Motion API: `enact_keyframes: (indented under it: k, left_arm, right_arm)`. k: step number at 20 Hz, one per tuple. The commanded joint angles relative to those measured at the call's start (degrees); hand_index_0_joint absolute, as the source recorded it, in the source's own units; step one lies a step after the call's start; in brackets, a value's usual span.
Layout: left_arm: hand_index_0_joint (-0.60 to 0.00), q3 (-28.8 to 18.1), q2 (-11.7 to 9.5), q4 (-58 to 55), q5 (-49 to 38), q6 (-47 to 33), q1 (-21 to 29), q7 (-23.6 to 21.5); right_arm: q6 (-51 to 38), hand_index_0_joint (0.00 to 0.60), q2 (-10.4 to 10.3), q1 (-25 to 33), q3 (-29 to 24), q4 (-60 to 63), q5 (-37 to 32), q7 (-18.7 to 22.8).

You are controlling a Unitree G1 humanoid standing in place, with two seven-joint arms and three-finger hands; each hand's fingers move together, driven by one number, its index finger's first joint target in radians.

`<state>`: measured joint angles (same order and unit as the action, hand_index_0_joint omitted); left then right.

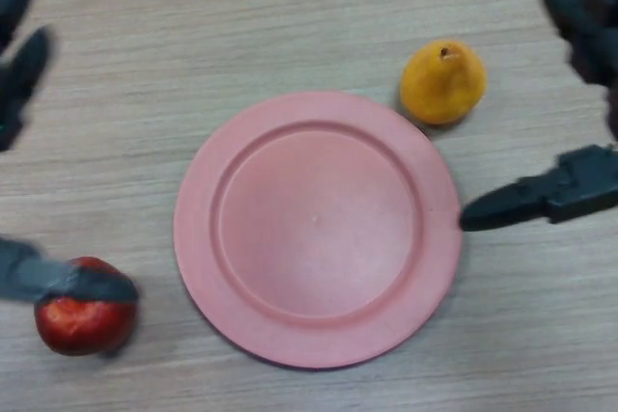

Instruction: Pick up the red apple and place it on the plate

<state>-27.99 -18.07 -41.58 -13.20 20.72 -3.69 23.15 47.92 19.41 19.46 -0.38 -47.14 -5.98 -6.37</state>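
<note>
The red apple [85, 323] lies on the wooden table at the lower left, just left of the pink plate [198, 229], which has nothing on it. My left hand [58, 280] is open and spread wide. Its thumb crosses over the top of the apple, while its fingers [21, 65] show far off at the upper left edge. Whether the thumb touches the apple I cannot tell. My right hand [550, 192] is open at the right edge, its thumb pointing at the plate's right rim.
A yellow pear [442, 82] stands just beyond the plate's upper right rim, close to my right hand. The wooden table fills the view.
</note>
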Motion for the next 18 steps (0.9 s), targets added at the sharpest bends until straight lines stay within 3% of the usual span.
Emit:
enact_keyframes:
  k: [1, 5, 8, 12, 15, 18]
  left_arm:
    - [0.000, -9.6, -0.1, 0.8, 1.3, -15.7, -3.8, 9.0]
    - [0.000, -16.7, 2.4, 8.8, 3.8, -28.3, -7.0, 17.4]
    - [0.000, -17.5, 3.8, 17.9, 7.2, -35.2, -7.9, 17.2]
    - [0.000, -13.0, 2.7, 31.5, 11.3, -40.3, -6.5, 10.6]
    - [0.000, -6.0, 0.8, 39.6, 9.0, -43.0, -5.0, 5.5]
    - [0.000, -0.7, -0.1, 40.6, 3.3, -39.1, -3.7, 4.2]
  right_arm:
    - [-6.7, 0.000, -1.9, 3.0, 0.1, -0.2, 5.2, -0.1]
    - [-6.8, 0.000, -4.9, 3.4, 2.6, 0.2, 7.3, -2.7]
    - [-7.6, 0.000, -5.7, 3.3, 2.7, 0.4, 7.9, -3.6]
    - [-6.6, 0.000, -6.0, 2.9, 0.9, -0.9, 6.5, -4.9]
    - [-5.8, 0.000, -4.2, 2.2, -2.2, -2.6, 3.5, -4.0]
    - [-5.6, 0.000, -2.8, 0.9, -3.9, -3.7, 1.9, -3.6]
